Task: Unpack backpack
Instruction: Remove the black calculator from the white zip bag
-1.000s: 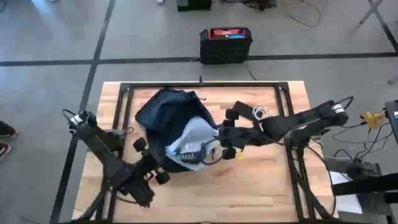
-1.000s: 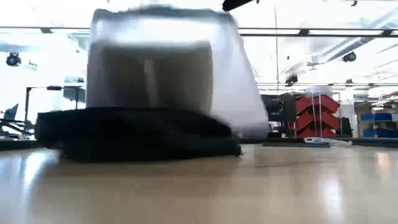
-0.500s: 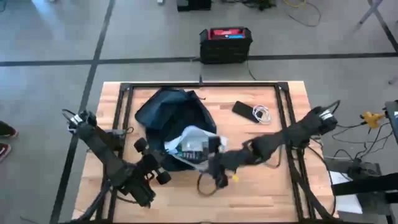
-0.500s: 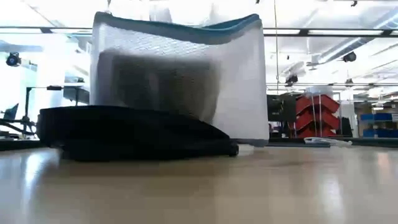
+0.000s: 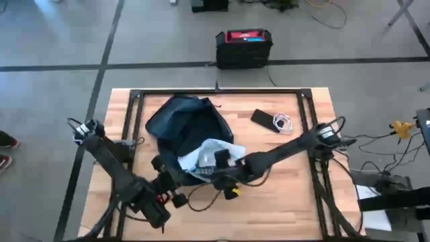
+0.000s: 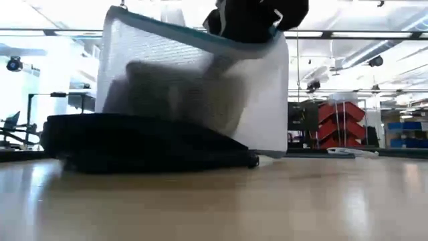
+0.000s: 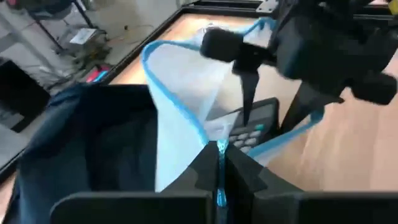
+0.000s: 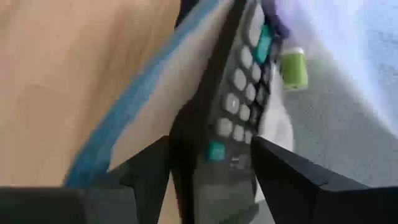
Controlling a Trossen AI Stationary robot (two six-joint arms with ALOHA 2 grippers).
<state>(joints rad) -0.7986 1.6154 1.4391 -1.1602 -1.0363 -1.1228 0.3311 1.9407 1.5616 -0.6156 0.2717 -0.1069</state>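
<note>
The dark navy backpack (image 5: 183, 121) lies flat on the table, also low and dark in the low view (image 6: 147, 144). A white mesh pouch with a blue rim (image 5: 213, 153) (image 6: 200, 80) stands up out of its mouth. A dark remote with grey buttons (image 8: 239, 118) (image 7: 252, 127) is inside the pouch. My left gripper (image 5: 187, 176) (image 7: 219, 163) is shut on the pouch's rim. My right gripper (image 5: 218, 167) (image 6: 257, 19) (image 8: 211, 168) is open at the pouch's mouth, with one finger on either side of the remote. My left gripper pinches the pouch's blue rim (image 7: 219, 148) between its two fingers, coming level from the table's near-left side. The pouch stands upright, its mouth held open, its lower part on the backpack. My right gripper straddles the remote's end (image 8: 214, 152); whether its fingers touch it, I cannot tell.
A black phone (image 5: 263, 119) and a coiled white cable (image 5: 283, 123) lie on the table's far right part. A black cable (image 5: 205, 195) loops from my right gripper. A black box with a red top (image 5: 244, 46) sits on the floor beyond. A person's shoes (image 5: 5, 151) show at left.
My right gripper has swung from right of the pouch toward the near edge, then left and back into the pouch's mouth. The black cable looped from my right gripper has moved with it. The pouch's rim has tipped, higher on one side.
</note>
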